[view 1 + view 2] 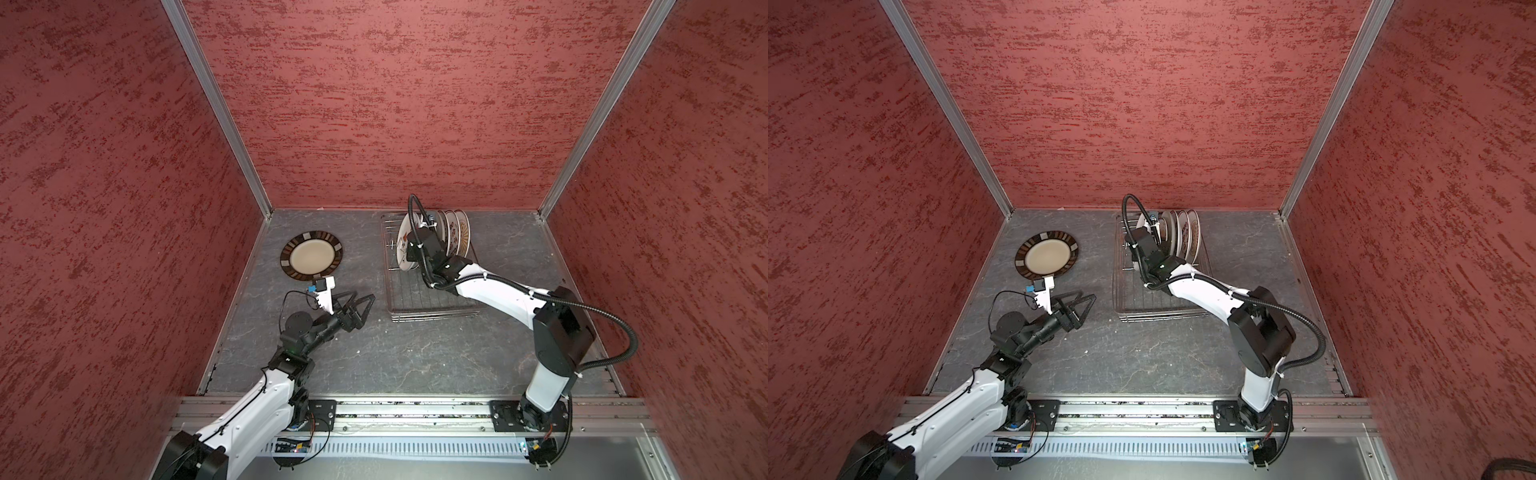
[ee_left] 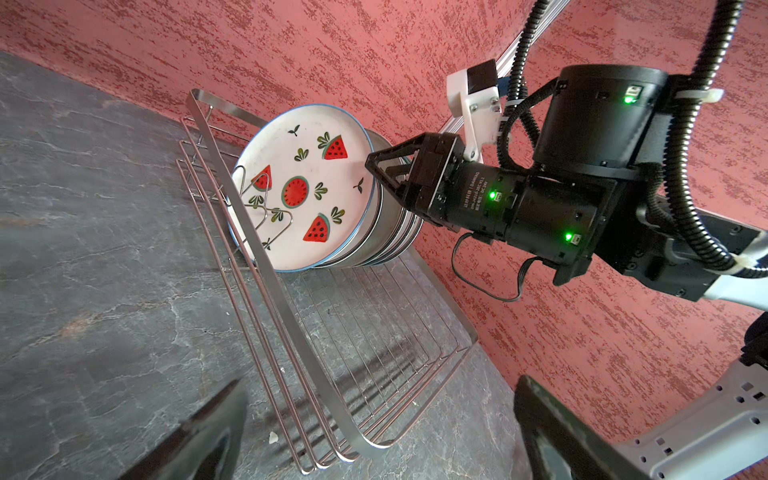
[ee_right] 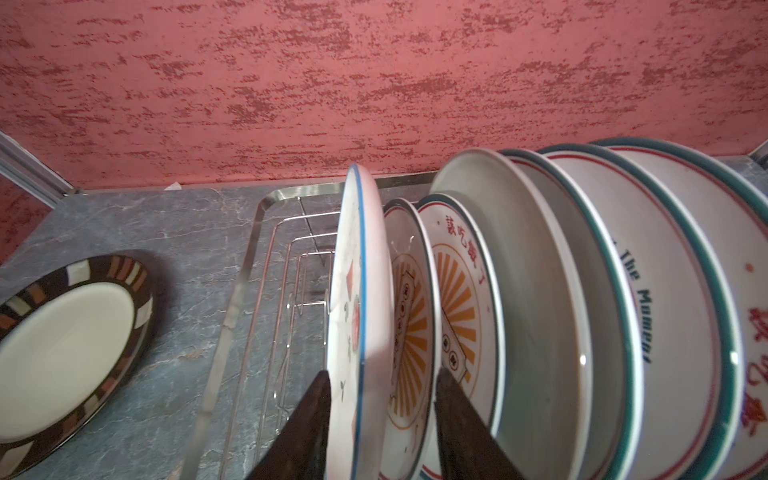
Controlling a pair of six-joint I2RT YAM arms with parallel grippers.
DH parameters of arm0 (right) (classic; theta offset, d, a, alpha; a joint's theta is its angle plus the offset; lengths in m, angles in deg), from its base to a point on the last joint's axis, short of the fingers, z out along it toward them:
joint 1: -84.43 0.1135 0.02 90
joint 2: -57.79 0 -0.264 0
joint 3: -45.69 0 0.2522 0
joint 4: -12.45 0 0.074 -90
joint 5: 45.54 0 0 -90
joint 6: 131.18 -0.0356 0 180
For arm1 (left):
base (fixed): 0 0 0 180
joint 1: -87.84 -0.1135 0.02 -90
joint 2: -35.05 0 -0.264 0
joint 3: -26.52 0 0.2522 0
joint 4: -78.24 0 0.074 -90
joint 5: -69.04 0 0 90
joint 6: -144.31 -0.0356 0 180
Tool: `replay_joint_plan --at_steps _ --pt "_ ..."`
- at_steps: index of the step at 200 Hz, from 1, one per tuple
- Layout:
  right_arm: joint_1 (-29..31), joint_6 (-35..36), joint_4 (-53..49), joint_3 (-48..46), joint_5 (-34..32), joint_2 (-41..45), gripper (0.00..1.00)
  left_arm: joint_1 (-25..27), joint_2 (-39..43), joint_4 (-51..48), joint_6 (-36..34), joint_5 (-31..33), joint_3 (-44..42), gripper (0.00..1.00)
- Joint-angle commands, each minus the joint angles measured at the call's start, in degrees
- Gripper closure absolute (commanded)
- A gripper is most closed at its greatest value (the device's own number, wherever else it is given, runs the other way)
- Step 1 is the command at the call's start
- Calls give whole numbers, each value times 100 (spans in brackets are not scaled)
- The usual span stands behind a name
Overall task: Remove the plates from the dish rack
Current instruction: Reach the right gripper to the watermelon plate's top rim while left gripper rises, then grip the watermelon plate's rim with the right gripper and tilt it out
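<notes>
Right pincer (image 3: pixel 381 371) straddles the watermelon plate (image 2: pixel 299 187), grip uncertain; left pincer (image 1: pixel 361 296) gapes wide; another plate (image 3: pixel 648 291) reads "The Moment".

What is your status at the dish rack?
Left gripper open. Right gripper astride round white watermelon-print plate in silver wire rack, grip unconfirmed. Small orange-sunburst plate seemingly between jaws.

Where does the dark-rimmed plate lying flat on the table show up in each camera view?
Top view: dark-rimmed plate flat on the table, left of the dish rack.
Top view: dark-rimmed plate likewise left of the dish rack.
Left wrist: not in it.
Right wrist: dark-rimmed plate beside the dish rack's rim, partly cut off by the frame edge.
Shared landmark: the dish rack, seen in all four views.
</notes>
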Motion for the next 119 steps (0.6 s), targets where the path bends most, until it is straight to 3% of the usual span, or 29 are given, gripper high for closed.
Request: replay_joint_plan --at_steps 1,49,119 --pt "-54 -32 -160 342 51 -150 63 41 -21 -39 72 227 61 1" --pt "-110 -54 -285 579 60 -417 74 59 -120 191 179 146 11 1" --pt "-274 -86 -210 697 435 -686 78 67 -407 262 146 189 90 1"
